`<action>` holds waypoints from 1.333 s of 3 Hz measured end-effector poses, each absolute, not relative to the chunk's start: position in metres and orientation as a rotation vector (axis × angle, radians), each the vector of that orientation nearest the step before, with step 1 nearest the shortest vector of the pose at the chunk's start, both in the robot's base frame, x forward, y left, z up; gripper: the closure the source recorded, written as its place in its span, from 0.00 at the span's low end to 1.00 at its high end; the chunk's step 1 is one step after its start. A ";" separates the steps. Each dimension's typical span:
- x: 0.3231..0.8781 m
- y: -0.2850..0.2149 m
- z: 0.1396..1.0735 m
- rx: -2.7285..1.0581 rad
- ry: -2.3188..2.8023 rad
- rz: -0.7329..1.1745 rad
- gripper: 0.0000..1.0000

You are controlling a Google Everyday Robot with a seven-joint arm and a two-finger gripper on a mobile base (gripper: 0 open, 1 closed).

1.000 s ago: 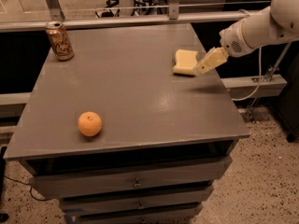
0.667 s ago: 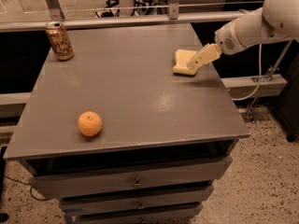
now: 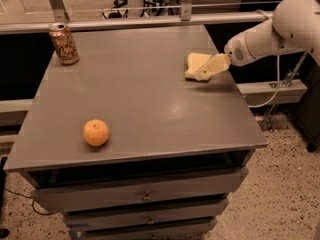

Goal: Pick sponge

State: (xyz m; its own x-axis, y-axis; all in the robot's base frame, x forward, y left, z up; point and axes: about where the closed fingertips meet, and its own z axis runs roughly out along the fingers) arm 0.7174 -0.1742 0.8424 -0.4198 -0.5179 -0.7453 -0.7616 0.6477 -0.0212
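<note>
The sponge (image 3: 194, 61) is a pale yellow foam block lying on the grey table top (image 3: 145, 99) near its right edge, toward the back. My gripper (image 3: 204, 73) comes in from the right on a white arm (image 3: 265, 36). It sits low over the sponge's front right part, covers that part and looks to be touching it. The sponge rests on the table.
A round orange fruit (image 3: 96, 132) lies near the table's front left. A drink can (image 3: 64, 44) stands at the back left corner. A metal rail (image 3: 150, 20) runs behind the table. Drawers (image 3: 145, 196) are below the front edge. A cable (image 3: 272, 91) hangs at the right.
The gripper has moved left and slightly down, from beside the sponge's right edge to over its front right part. The sponge, orange and can have stayed in place.
</note>
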 end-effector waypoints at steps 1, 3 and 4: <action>0.713 -0.162 0.826 -0.988 2.120 0.464 0.18; 0.702 -0.152 0.836 -1.027 2.065 0.492 0.64; 0.690 -0.141 0.874 -1.118 1.950 0.501 0.88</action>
